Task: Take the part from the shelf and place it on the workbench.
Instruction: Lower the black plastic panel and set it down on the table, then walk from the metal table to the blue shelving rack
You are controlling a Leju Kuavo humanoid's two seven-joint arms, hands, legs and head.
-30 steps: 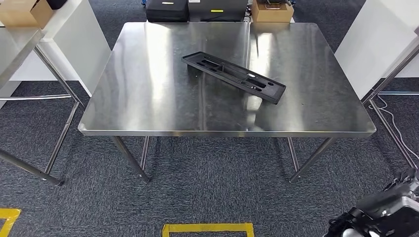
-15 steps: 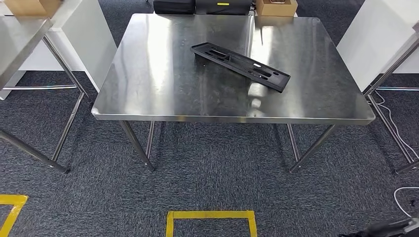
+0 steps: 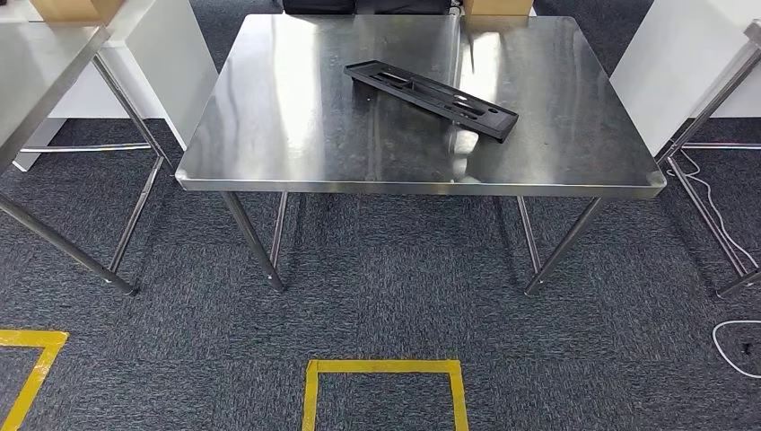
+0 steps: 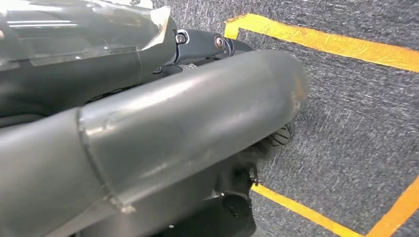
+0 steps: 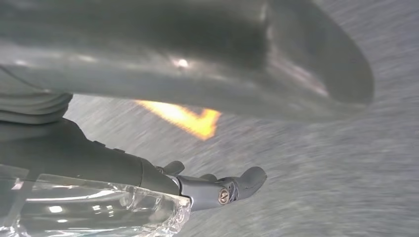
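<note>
Steel frames the left edge of the head view: a second table (image 3: 40, 67) stands there on thin legs, with a white panel (image 3: 179, 63) just behind it. On the grey carpet (image 3: 386, 305) in front, yellow tape (image 3: 384, 368) marks out a square, and another taped corner (image 3: 27, 359) lies further left.

The workbench (image 3: 296, 135) fills the middle, its polished steel top catching bright reflections. The part (image 3: 431, 97), a long flat black tray-like moulding with cut-outs, lies on that top, right of centre and toward the far side, set at a slant with its left end further from the robot and its right end nearer. It rests flat and touches nothing else. Dark cases (image 3: 359, 5) and a cardboard box (image 3: 496, 6) sit on the floor beyond the far edge.

To the right, another white panel (image 3: 664, 63) and a steel leg (image 3: 709, 112) stand beside the workbench, and a white cable (image 3: 736, 337) curls on the carpet.

The left hand (image 4: 148, 138) hangs over the carpet and tape lines; its grey cover hides the fingers, so I cannot tell whether they are spread or curled. The right hand (image 5: 207, 64) hangs over blurred carpet, one dark finger (image 5: 242, 182) reaching out straight with nothing in it; how the others lie cannot be made out.
</note>
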